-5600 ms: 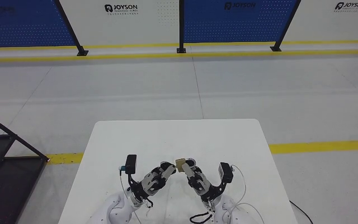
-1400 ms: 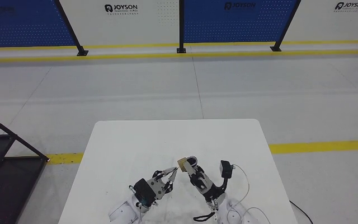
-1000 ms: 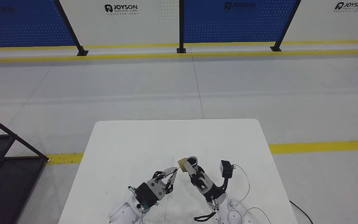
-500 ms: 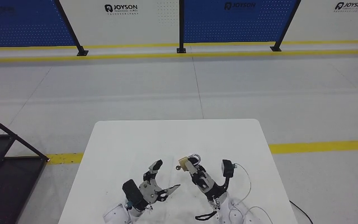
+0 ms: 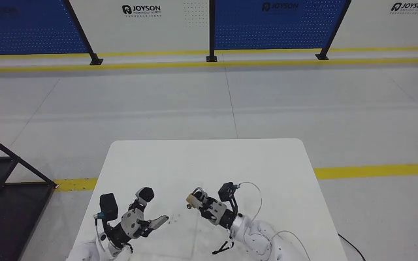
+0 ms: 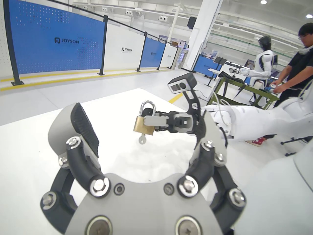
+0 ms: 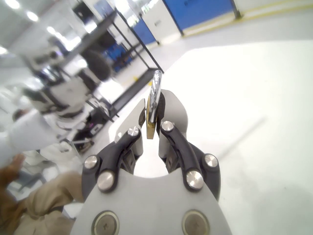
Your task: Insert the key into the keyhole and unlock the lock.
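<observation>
Now my right gripper (image 7: 156, 103) clamps the lock (image 6: 143, 126) in its jaws above the table (image 5: 261, 163); the key (image 6: 142, 139) hangs from its keyhole; my left gripper (image 5: 155, 207) sits apart, jaws wide, empty.

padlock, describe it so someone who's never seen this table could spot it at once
Look at the white table, near the robot's edge, where the right gripper hangs above the surface. The padlock is clamped in it: the only brass-coloured thing there, with a silver shackle on top and a small silver key sticking out of its underside.
</observation>
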